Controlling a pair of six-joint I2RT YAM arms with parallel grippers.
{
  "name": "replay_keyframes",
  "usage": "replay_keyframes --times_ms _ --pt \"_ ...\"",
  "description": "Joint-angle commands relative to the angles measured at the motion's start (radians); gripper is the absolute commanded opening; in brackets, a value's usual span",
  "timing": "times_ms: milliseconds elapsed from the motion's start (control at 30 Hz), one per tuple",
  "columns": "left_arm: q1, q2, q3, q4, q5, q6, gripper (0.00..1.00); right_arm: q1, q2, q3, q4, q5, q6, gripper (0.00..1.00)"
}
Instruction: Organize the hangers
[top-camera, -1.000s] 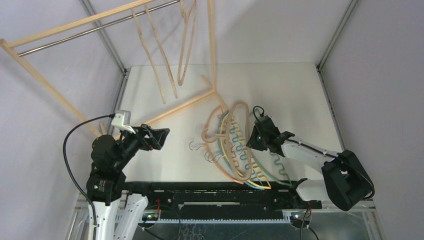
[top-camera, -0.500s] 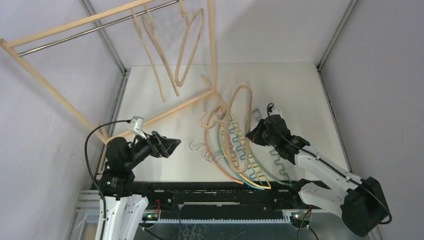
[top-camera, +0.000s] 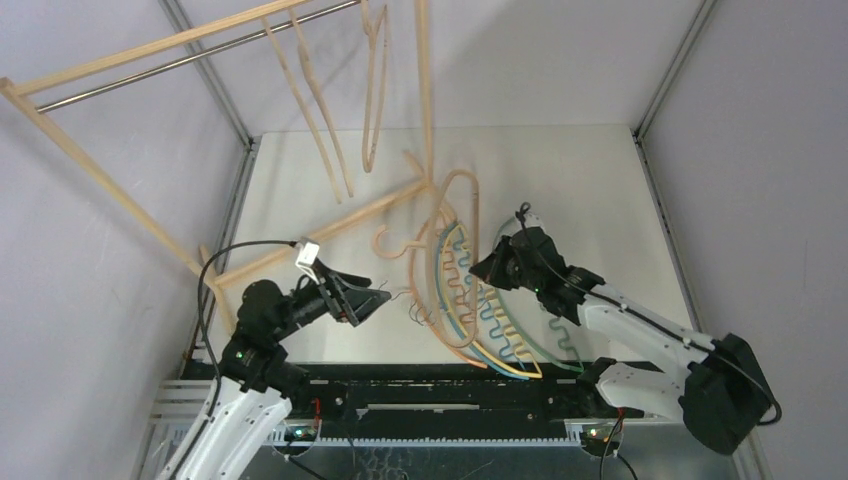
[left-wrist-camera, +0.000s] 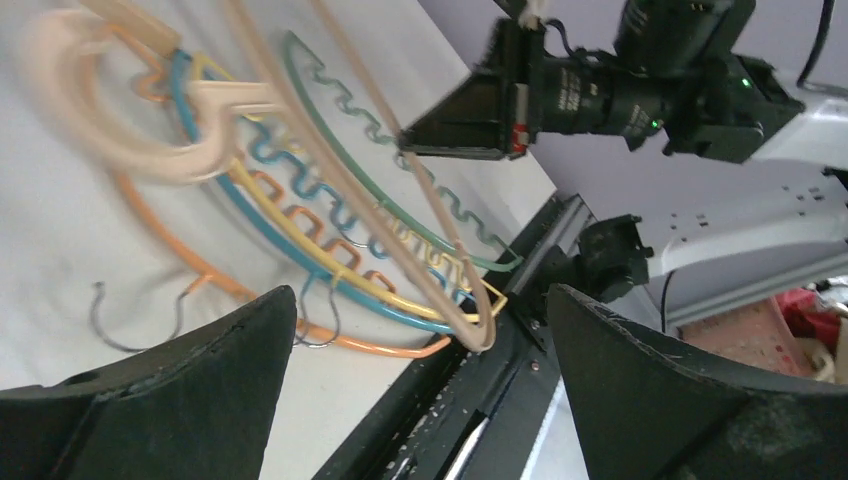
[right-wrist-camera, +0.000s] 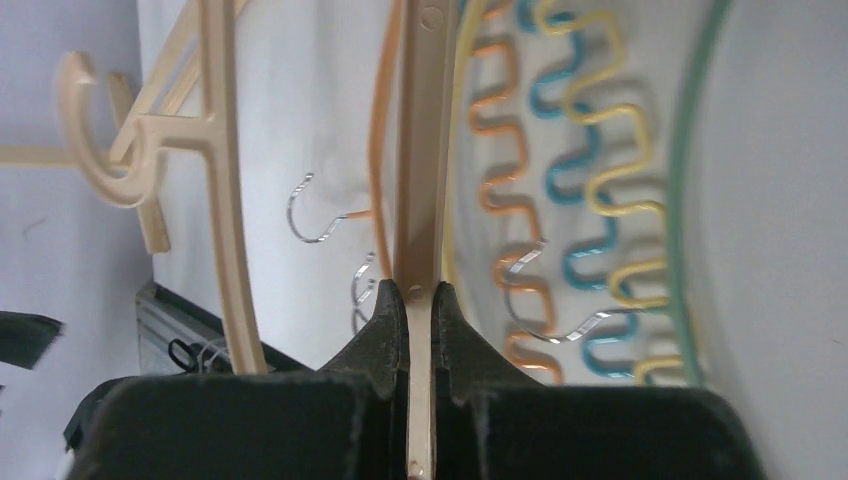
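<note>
Firmly, right gripper (right-wrist-camera: 415, 296) pinches the beige hanger (right-wrist-camera: 420, 150); left gripper (top-camera: 372, 299) hangs wide near the table (top-camera: 600, 180) edge.

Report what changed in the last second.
The right tool shut on the beige hanger and drew it toward the far left. The left tool moved right, closer to it, still open. The wavy coloured hangers stayed flat on the table.
</note>
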Motion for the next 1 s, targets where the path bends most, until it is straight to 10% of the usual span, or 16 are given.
replay_keyframes --times_ms 0,833,967 --pt "-0.161 0.057 -0.034 0.185 -0.158 -0.037 0.99 0.062 0.084 0.139 0.134 0.016 0.043 0.00" --pt "-0.283 0.169 -0.111 0.324 -0.295 -0.063 0.99 0.226 0.340 0.393 0.279 -0.113 0.120 0.00" --pt "-0.283 0.174 -0.103 0.295 -0.307 -0.060 0.77 0.238 0.364 0.417 0.298 -0.148 0.130 0.00"
